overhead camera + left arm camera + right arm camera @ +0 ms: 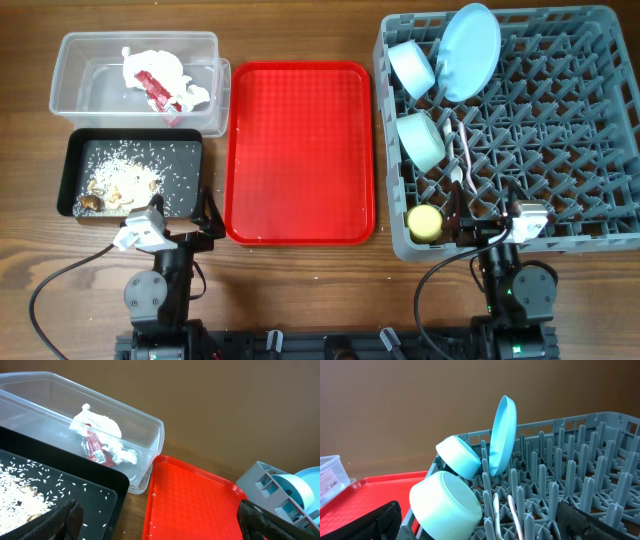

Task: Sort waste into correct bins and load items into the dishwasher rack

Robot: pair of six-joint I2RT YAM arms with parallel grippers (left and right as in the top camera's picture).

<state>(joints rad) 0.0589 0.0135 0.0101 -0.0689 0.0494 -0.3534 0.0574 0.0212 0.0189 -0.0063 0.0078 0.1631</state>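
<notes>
The grey dishwasher rack (560, 140) holds the light blue plate (470, 50) on edge, two pale bowls (411, 66) (421, 140), the yellow cup (425, 222) and the white fork and spoon (462, 150). The plate (501, 435), bowls (445, 502) and cutlery (512, 515) also show in the right wrist view. The clear tub (80, 75) holds white napkins (155, 72) and the red wrapper (158, 92). The black tray (75, 150) holds rice crumbs and brown scraps (115, 190). My left gripper (205, 212) is open and empty at the front. My right gripper (470, 215) is open and empty at the rack's front edge.
The flat red serving tray (300, 150) lies bare between the bins and the rack. It also shows in the left wrist view (195, 505), next to the clear tub (145, 425) and black tray (90, 490). Both arm bases stand at the table's front edge.
</notes>
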